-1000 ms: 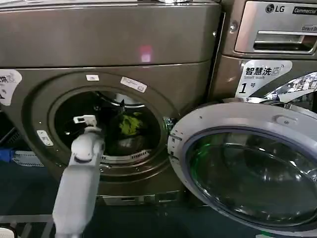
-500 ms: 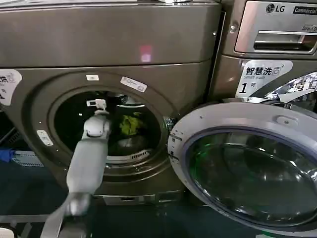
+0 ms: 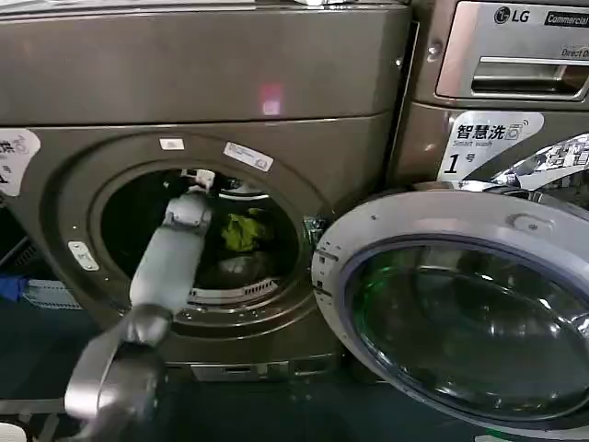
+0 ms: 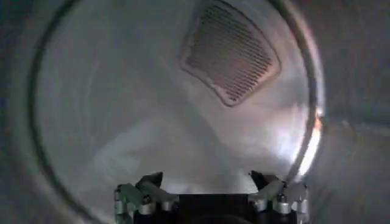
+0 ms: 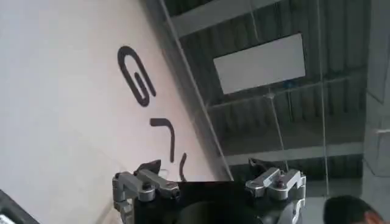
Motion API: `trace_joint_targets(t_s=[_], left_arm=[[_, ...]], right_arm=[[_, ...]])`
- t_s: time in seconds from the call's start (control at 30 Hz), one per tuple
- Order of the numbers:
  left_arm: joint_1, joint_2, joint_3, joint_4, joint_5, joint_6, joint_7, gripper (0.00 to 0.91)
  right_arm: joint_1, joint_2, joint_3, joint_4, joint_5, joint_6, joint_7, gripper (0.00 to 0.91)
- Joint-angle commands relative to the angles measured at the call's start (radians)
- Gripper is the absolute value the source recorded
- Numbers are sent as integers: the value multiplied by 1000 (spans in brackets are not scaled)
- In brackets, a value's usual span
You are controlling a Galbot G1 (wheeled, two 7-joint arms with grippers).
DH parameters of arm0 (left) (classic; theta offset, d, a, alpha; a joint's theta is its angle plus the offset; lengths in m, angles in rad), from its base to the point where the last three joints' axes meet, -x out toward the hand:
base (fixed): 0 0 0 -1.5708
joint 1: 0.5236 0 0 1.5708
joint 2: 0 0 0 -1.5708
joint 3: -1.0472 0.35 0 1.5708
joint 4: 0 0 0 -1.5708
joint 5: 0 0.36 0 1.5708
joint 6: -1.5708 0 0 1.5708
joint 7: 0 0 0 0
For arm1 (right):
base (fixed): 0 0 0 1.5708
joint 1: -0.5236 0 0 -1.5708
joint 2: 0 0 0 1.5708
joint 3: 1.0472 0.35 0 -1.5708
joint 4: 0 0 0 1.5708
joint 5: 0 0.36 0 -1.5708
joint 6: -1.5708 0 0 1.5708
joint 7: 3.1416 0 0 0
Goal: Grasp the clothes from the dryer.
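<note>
Lime-green and pale grey clothes point(image 3: 241, 241) lie in the bronze-grey dryer point(image 3: 202, 83).

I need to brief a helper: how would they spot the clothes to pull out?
Find the bronze-grey dryer with its glass door swung open. Inside its round opening, right of the left arm, lie the clothes: the only bright lime-green fabric in the dark drum.

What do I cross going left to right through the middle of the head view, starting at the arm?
left arm reaching into the dryer opening → clothes inside the drum → open glass door swung out to the right.
</note>
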Motion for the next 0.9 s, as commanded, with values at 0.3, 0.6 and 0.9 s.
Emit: trace_joint_targets(t_s=[0.3,0.6,0.9], left_arm=[[-216,73,554,262,391,-165,622,907],[-233,78,679,278,382,-216,788,907],[-208,73,705,272,378,-230,806,907]], right_arm=[[-4,-1,8,-11,2,7,-1,907],[-4,0,6,-14,2,11,-2,907],[0,14,-6,-14,0,23,-5,907]])
